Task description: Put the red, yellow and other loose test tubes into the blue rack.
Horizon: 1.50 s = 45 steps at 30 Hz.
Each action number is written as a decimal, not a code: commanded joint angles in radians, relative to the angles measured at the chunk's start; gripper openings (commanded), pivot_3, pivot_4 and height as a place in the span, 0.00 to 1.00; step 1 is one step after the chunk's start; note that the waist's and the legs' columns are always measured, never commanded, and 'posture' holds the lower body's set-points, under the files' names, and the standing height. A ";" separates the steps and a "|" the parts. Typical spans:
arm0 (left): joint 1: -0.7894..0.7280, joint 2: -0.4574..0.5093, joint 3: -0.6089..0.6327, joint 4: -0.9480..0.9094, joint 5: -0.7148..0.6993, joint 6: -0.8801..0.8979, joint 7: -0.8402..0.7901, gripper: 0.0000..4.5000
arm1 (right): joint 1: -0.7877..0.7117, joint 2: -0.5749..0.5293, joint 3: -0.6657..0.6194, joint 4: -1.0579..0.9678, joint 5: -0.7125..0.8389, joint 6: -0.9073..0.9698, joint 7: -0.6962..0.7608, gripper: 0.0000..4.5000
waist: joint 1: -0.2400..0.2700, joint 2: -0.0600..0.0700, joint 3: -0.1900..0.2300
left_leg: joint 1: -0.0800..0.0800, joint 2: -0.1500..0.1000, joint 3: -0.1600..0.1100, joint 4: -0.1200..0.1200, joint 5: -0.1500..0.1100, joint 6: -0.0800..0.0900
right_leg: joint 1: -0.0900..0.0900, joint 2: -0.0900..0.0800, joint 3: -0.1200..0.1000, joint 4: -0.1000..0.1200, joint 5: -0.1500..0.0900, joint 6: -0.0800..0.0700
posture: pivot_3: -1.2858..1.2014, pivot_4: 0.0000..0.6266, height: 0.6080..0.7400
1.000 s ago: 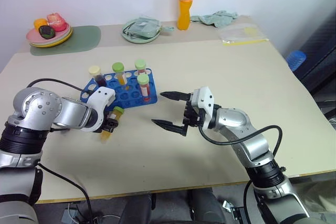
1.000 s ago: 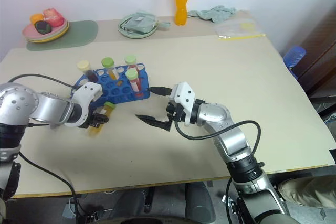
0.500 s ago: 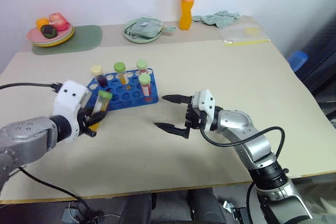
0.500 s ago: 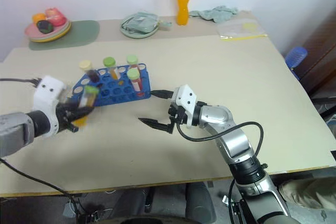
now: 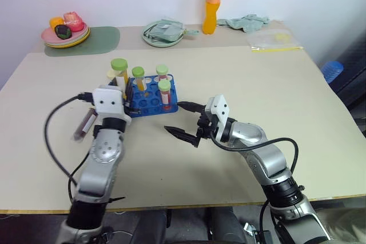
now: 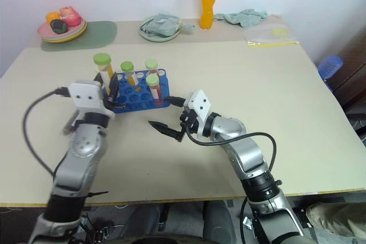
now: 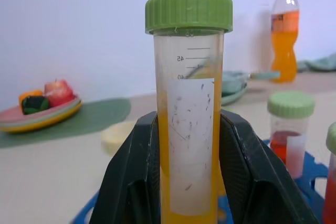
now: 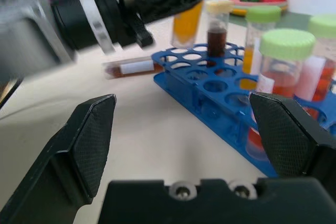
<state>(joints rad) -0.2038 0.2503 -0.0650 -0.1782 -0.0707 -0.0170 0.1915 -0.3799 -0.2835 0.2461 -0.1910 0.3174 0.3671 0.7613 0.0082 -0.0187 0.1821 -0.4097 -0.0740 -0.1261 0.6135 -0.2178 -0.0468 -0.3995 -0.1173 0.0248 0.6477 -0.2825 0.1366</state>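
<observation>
My left gripper is shut on a yellow-orange test tube with a green cap, holding it upright at the left end of the blue rack. Its fingers clamp the tube's lower half. Several capped tubes stand in the rack: a yellow one, two red ones and a dark one with a cream cap. A dark tube lies loose on the table left of the rack. My right gripper hangs open and empty just right of the rack's near corner.
Along the back of the table stand an orange drink bottle, a pale green plate with a cloth on it, a plate of fruit on a green mat, a crumpled cloth and a plastic bag.
My left gripper has swung up from pointing down beside the rack to pointing forward, bringing the yellow tube upright at the rack's left end. The camera has shifted. The right gripper has kept still.
</observation>
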 commanded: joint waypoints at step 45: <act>0.041 0.451 0.541 -0.320 -0.564 0.753 -0.303 1.00 | -0.005 -0.045 -0.029 -0.037 0.020 -0.012 0.017 1.00 | -0.026 -0.001 0.001 | 0.000 0.001 -0.006 0.001 0.000 0.000 | 0.001 0.003 -0.001 0.002 0.000 0.000 | 0.52 0.24 1.00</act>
<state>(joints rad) -0.1636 0.6238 0.4150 -0.5074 -0.6096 0.5872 -0.0914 -0.3681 -0.3128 0.2422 -0.2010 0.3272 0.3752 0.7610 -0.0177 -0.0194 0.1827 -0.4092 -0.0725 -0.1324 0.6142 -0.2177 -0.0466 -0.3990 -0.1137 0.0234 0.6501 -0.2830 0.1368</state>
